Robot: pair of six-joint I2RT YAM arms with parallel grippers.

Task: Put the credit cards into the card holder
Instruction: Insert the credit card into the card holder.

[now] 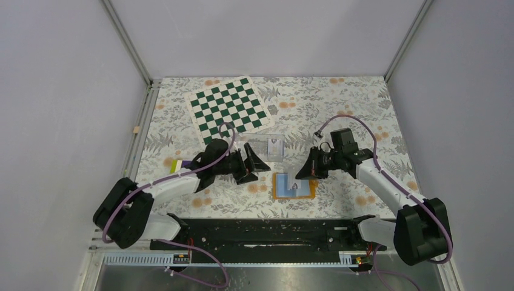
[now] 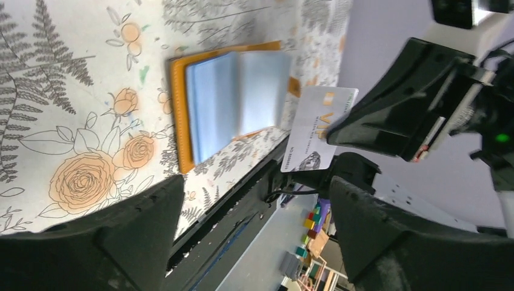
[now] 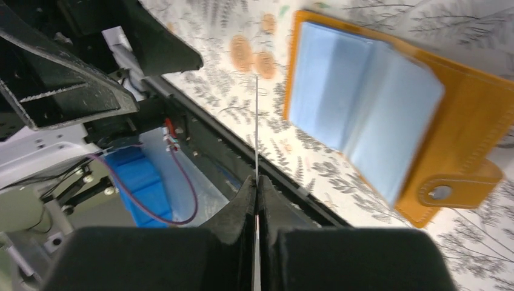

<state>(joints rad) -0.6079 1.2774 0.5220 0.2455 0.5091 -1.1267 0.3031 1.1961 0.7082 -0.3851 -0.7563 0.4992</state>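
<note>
— Tabletop with floral cloth [image 1: 339, 103]: what lies on it?
— Item one: chessboard [image 1: 228, 111], far side. Item two: clear box [image 1: 271, 147], nearer the middle. Item three: card holder [image 1: 283, 193], orange, lying open with its blue inside up, near middle.
— Left gripper [image 1: 257, 167]?
— Jaws spread wide, nothing between them, just left of the card holder.
— Right gripper [image 3: 256, 182]?
— Pinched tight on one pale credit card [image 2: 318, 130], held over the card holder's blue pockets. Whether the card touches the holder: it does not.
</note>
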